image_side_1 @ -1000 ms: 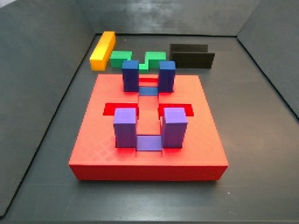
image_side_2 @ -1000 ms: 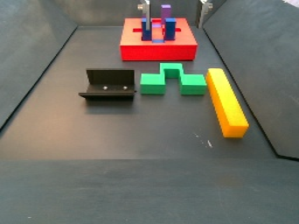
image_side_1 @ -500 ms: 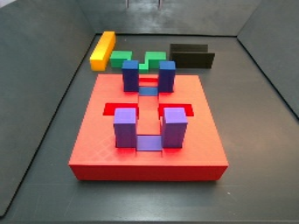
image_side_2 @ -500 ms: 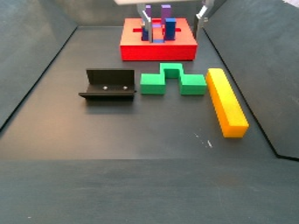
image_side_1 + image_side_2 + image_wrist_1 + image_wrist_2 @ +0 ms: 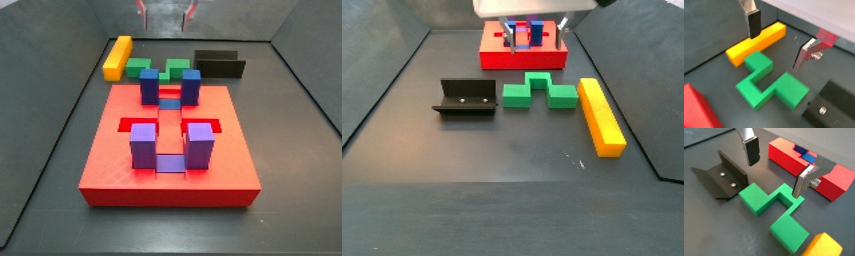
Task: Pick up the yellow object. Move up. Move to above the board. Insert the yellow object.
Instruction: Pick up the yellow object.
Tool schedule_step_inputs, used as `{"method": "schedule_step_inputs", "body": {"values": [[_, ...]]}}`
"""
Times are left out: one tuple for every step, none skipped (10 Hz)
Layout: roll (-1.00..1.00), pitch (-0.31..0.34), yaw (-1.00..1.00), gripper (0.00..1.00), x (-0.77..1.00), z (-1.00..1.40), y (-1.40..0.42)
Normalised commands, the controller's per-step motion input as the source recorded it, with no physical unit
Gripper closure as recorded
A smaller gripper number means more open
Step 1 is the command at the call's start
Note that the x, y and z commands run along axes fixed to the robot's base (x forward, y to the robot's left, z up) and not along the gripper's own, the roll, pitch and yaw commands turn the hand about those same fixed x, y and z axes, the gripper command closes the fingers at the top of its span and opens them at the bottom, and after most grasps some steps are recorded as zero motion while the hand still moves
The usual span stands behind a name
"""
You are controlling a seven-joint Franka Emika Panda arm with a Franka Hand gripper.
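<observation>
In a side view the camera looks down from beyond the board, nearest it, toward the yellow object at 11 o'clock. The opposite side view faces back, the board far at 12 o'clock. Both wrist views look down close past the end effector onto the green blocks.

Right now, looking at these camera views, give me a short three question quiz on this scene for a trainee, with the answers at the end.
1. True or false: the gripper is holding the yellow object.
2. Which piece lies between the fixture and the yellow object? A) the green piece B) the board C) a purple post
3. Fill in: the gripper's fingers are ____, with nothing between them.

Key: 1 false, the bar lies on the floor. 2 A. 3 open.
</observation>
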Motion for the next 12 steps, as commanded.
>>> {"method": "schedule_step_inputs", "body": {"values": [[0.01, 0.1, -0.06, 0.0, -0.13, -0.41, -0.17], [0.0, 0.066, -0.11, 0.0, -0.2, -0.42, -0.05], [0.0, 0.06, -0.09, 0.0, -0.18, -0.43, -0.07], [-0.05, 0.05, -0.28, 0.0, -0.44, -0.34, 0.16], [-0.15, 0.0, -0.35, 0.0, -0.46, -0.14, 0.46], [-0.15, 0.0, -0.33, 0.0, -0.43, -0.08, 0.47], [-0.16, 0.0, -0.33, 0.0, -0.41, -0.05, 0.45], [-0.16, 0.0, -0.35, 0.0, -0.43, -0.06, 0.43], [-0.09, 0.0, -0.29, 0.0, -0.44, -0.24, 0.15], [-0.05, 0.004, -0.21, 0.0, -0.31, -0.32, 0.07], [-0.1, 0.0, -0.23, 0.0, -0.28, -0.09, 0.31], [-0.22, -0.059, -0.07, 0.0, -0.23, 0.0, 0.56]]}}
